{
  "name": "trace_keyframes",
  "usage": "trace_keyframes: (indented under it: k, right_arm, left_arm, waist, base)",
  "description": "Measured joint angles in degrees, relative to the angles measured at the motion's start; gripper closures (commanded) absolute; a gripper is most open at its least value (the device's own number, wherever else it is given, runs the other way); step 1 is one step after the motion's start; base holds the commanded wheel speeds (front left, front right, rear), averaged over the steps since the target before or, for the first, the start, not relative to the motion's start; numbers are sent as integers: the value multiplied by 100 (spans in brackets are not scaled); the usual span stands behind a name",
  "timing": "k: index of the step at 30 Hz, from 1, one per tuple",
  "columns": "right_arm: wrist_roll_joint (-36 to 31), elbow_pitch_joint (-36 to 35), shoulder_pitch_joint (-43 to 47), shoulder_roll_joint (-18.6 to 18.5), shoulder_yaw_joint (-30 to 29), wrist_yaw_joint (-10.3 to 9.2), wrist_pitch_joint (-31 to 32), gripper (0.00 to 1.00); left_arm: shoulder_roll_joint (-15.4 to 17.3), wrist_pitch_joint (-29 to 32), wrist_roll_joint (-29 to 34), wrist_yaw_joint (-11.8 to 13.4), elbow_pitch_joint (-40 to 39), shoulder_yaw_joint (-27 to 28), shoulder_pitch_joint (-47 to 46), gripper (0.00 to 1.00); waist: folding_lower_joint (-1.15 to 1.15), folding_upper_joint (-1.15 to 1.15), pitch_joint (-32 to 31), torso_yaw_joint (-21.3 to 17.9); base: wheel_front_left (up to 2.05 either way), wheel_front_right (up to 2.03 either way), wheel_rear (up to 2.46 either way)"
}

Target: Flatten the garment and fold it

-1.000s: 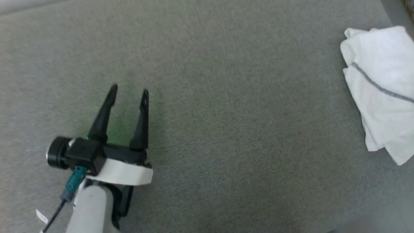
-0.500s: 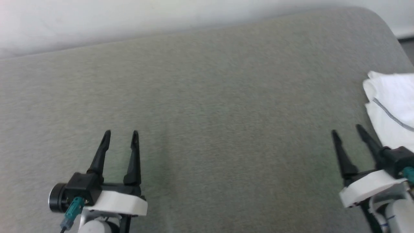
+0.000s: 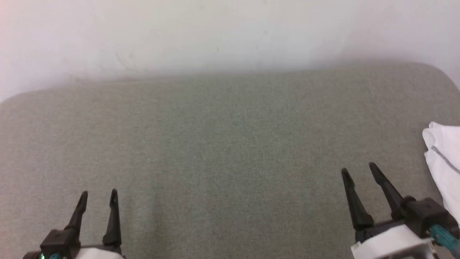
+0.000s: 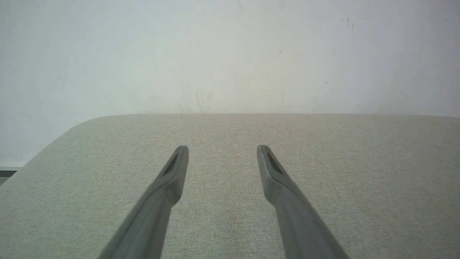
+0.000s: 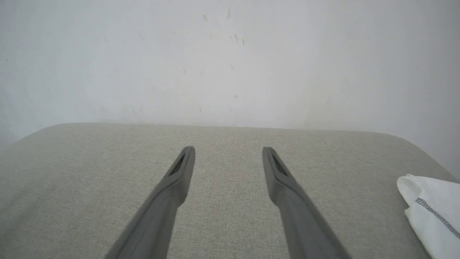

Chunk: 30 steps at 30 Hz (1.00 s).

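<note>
Grey cushion (image 3: 230, 136) | left gripper (image 3: 99, 192), right gripper (image 3: 358, 168) — splayed, empty | garment (image 3: 444, 162), perhaps folded, right edge

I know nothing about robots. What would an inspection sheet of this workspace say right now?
Surface: grey-green fabric surface, rounded far corners, smooth.
Job's things: white garment with a dark stitched seam, bunched at the right edge, cut off by the picture; not flattened.
Clutter: nothing seen.
Grippers: left gripper and right gripper both open, holding nothing, over bare fabric; neither touches the garment.
Cables: teal plug at the right wrist; nothing loose.
Surroundings: pale wall behind, faintly scuffed.
</note>
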Motion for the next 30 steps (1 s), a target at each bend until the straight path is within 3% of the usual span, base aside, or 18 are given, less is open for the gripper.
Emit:
trace_keyframes:
  k: [7, 21, 22, 30]
  right_arm:
    - [-74, -407, 587, 244, -498, -1, 136, 0]
    - [-47, -503, 816, 312, -539, -1, 237, 0]
    - [-47, -501, 815, 311, -536, -1, 237, 100]
    - [-59, -480, 809, 307, -541, 0, 242, 100]
  left_arm:
    - [145, 0, -38, -207, 129, -16, 234, 0]
    - [94, 0, -63, -298, 229, -162, 367, 0]
    - [91, 3, -63, -299, 230, -162, 366, 100]
    - [85, 60, -60, -288, 220, -160, 364, 100]
  waist:
    - [0, 0, -374, 126]
    - [1, 0, -528, 147]
    - [1, 0, -528, 149]
    - [2, 0, -526, 152]
  base:
    - [0, 0, 0]
    - [0, 0, 0]
    - [0, 0, 0]
    - [0, 0, 0]
